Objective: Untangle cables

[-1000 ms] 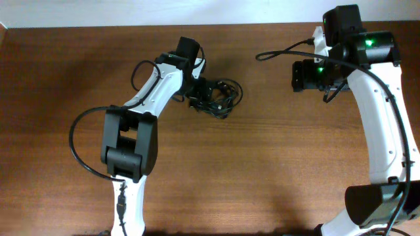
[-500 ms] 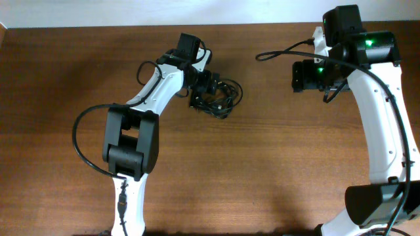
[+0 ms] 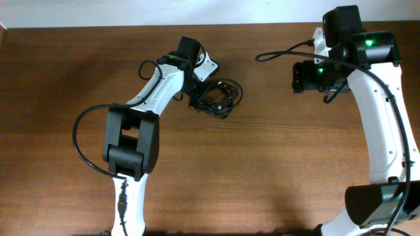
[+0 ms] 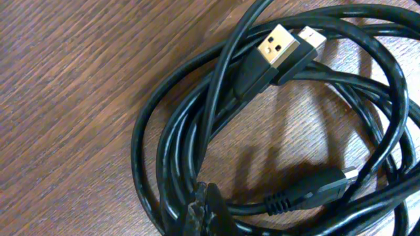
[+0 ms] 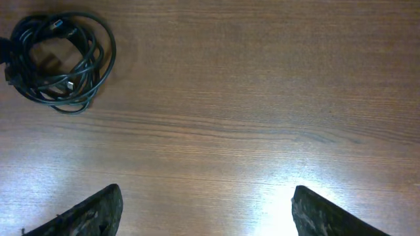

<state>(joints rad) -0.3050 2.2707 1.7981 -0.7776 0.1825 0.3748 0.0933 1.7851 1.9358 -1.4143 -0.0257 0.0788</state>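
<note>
The cables (image 3: pixel 218 97) lie as one coiled black bundle on the brown table, near the middle. In the left wrist view the bundle (image 4: pixel 174 157) fills the frame, with a gold-faced USB plug (image 4: pixel 275 49) on top. My left gripper (image 4: pixel 205 210) is down in the near edge of the coil, its tips pressed together with strands running into them. From overhead the left gripper (image 3: pixel 198 94) sits at the bundle's left side. My right gripper (image 5: pixel 207 210) hangs open over bare wood, far from the cables (image 5: pixel 59 59); overhead shows the right gripper (image 3: pixel 298 75) at the back right.
The left arm's own thick black wire (image 3: pixel 80 141) loops out over the table's left side. Another arm wire (image 3: pixel 275 54) arcs beside the right wrist. The table's far edge (image 3: pixel 131 27) meets a white wall.
My left gripper has closed from wide open onto the bundle's edge, and its wrist has turned slightly. The right arm has stayed in place.
</note>
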